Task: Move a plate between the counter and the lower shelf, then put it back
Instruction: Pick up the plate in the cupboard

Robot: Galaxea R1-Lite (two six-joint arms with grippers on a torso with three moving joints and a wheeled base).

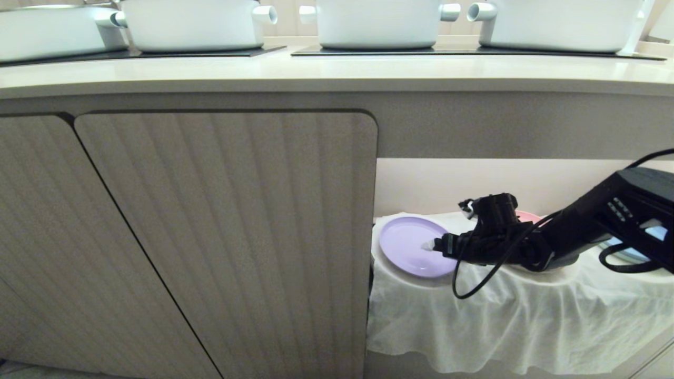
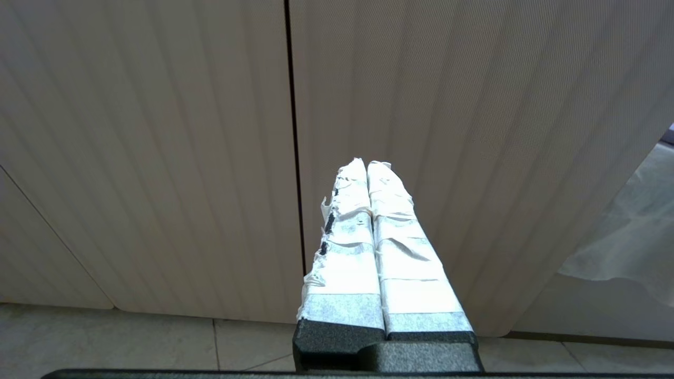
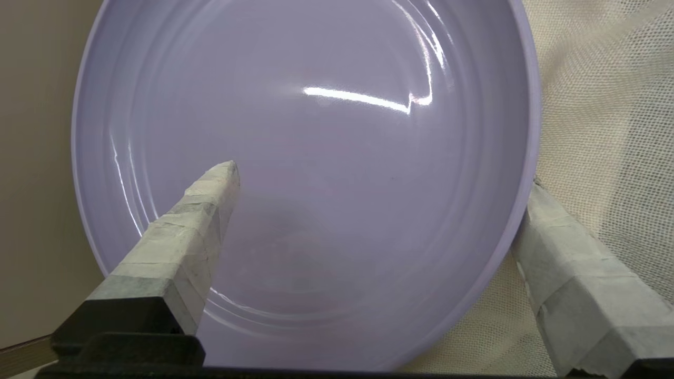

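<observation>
Head view, plate: the plate [image 1: 408,247] lies on the lower shelf [image 1: 526,295], at the niche's left end on a cloth-covered mound, tipped a little toward the front.
Right gripper: the right gripper [image 1: 429,245] reaches into the niche at the plate's right edge; in the right wrist view its jaws stand wide apart, one taped finger [image 3: 200,221] over the plate's inside and the other outside the rim on the cloth, so they straddle the rim without clamping it.
Left gripper: the left gripper [image 2: 368,210] hangs parked before the ribbed cabinet door [image 1: 226,237], its taped jaws pressed together on nothing.
Handling: probably light, stiff plastic; the glossy face looks slippery, so a pinch across the raised rim is the sensible hold.
Surface: the white cloth [image 1: 500,321] is soft and wrinkled and could drag along with the plate.
Room: the niche is low and the side wall sits just beside the plate; a pink plate [image 1: 528,216] lies near behind the arm.
Counter: the counter [image 1: 337,71] above carries white pots [image 1: 376,23] on dark hob panels.
</observation>
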